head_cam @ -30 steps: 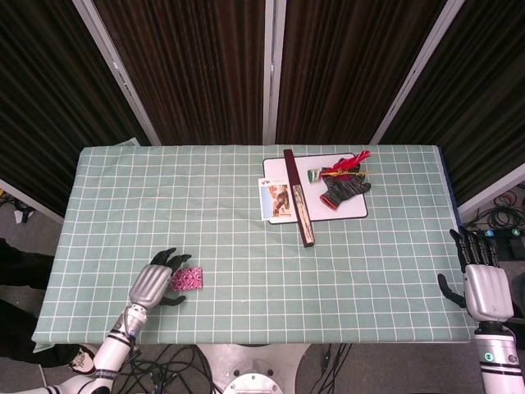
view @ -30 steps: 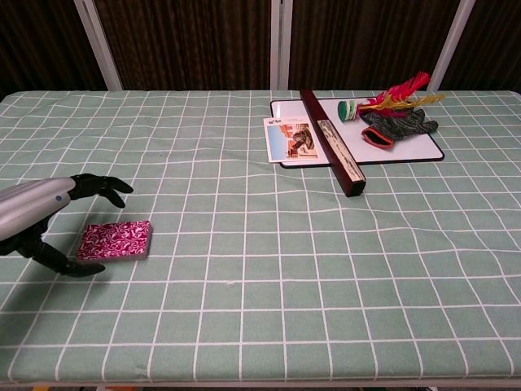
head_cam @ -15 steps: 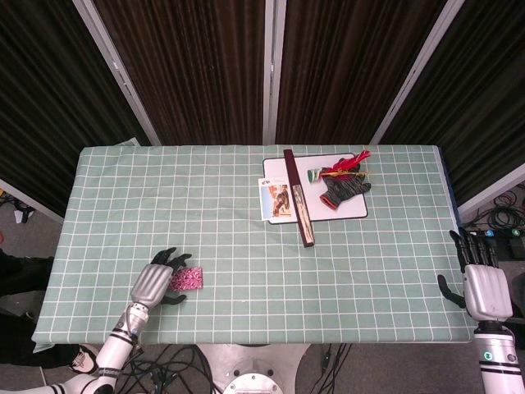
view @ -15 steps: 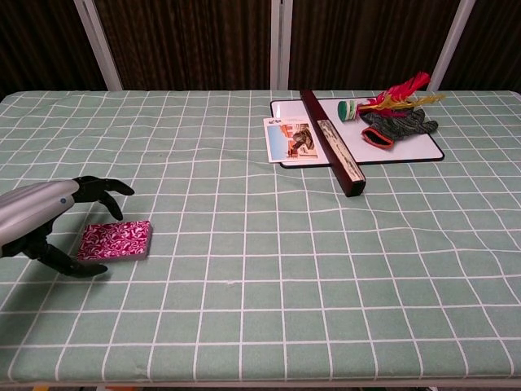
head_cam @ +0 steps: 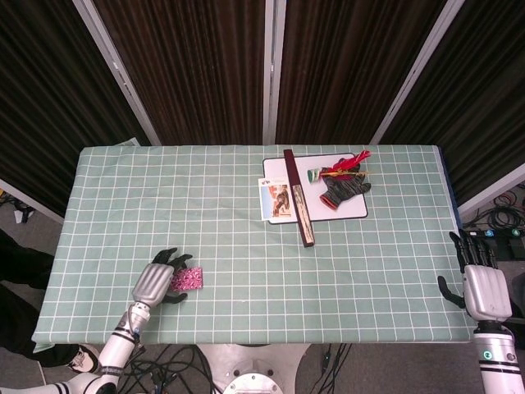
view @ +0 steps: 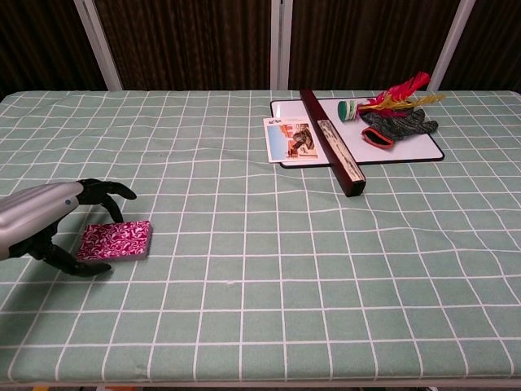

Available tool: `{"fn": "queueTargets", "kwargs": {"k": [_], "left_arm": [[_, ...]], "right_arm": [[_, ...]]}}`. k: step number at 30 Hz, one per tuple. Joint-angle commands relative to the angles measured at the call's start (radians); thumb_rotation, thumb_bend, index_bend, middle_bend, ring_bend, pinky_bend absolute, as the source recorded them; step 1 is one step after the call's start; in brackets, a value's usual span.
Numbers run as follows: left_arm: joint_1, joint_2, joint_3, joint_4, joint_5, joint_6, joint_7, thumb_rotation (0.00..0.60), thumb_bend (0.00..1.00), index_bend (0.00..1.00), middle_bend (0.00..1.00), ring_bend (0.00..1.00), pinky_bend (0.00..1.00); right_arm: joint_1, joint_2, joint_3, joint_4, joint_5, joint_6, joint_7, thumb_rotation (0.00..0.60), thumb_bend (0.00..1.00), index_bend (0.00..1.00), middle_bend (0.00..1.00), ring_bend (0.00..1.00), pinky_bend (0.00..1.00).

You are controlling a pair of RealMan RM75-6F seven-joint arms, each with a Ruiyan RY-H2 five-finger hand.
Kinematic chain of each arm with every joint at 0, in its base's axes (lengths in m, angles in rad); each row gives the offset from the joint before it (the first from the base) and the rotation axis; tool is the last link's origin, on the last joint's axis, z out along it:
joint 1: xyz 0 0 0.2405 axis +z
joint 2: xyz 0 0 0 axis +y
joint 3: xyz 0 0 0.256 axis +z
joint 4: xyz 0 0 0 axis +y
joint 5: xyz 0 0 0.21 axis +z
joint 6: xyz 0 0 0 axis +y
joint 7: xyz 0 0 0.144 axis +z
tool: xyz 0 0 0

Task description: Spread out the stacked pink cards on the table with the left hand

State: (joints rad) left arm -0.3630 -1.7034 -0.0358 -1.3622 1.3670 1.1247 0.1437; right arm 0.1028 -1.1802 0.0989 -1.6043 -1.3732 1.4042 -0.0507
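Pink cards point(view: 116, 240) are lying in a neat stack near the front left edge of the green checked table point(view: 269, 244). The left hand point(view: 45, 224) is hovering just beside them with fingers spread, holding nothing. The right hand point(head_cam: 484, 286) is resting off the table's right edge, fingers straight and empty.

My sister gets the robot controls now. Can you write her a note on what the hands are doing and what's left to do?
Left hand: open, fingers arched around the left end of the pink cards, holding nothing; whether a fingertip touches the cards I cannot tell.
Right hand: open and idle off the table's right edge.
Cards: one neat stack near the front left of the green checked tablecloth.
Done: the left hand is at the stack.
Left: spread the cards out across the table with the left hand.
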Motion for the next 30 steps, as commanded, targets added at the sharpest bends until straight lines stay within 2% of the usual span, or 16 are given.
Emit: {"fn": "queueTargets", "kwargs": {"k": [1,30], "left_arm": [[-0.001,-0.001,-0.001,0.000,0.001,0.002,-0.002,0.600,0.19,0.18,0.32,0.07,0.11],[-0.003,-0.018,-0.003,0.020,-0.002,0.016,-0.014,0.600,0.21,0.22,0.38,0.09,0.11]], "right_arm": [[0.000,0.000,0.000,0.000,0.003,-0.003,0.000,0.600,0.29,0.00,0.00,0.00,0.00],[0.003,0.000,0.001,0.006,0.033,-0.031,0.002,0.600,0.29,0.00,0.00,0.00,0.00]]}}
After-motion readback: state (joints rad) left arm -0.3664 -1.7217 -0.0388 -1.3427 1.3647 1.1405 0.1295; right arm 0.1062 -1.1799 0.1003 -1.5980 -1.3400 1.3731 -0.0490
